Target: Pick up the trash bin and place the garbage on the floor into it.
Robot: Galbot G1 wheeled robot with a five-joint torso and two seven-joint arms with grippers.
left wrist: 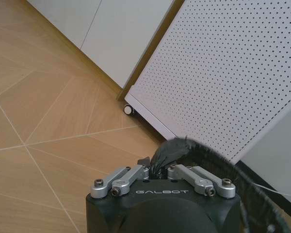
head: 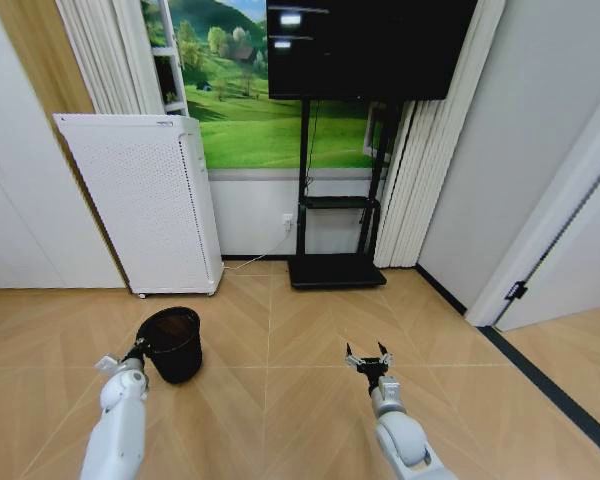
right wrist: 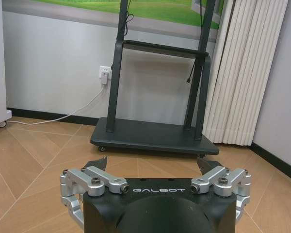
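Observation:
The trash bin, small, round and black, is on the floor in front of the white cabinet. My left gripper is shut on its near-left rim. In the left wrist view the fingers pinch the rim's black edge, and the bin's rim curves away beside them. I cannot tell whether the bin rests on the floor or is lifted. My right gripper hangs open over bare parquet at centre right; in its own view the right gripper holds nothing. The garbage is out of view.
A tall white perforated cabinet on castors stands just behind the bin. The black TV stand base sits against the far wall, with its plug hanging loose. A pale curtain and a door frame are to the right.

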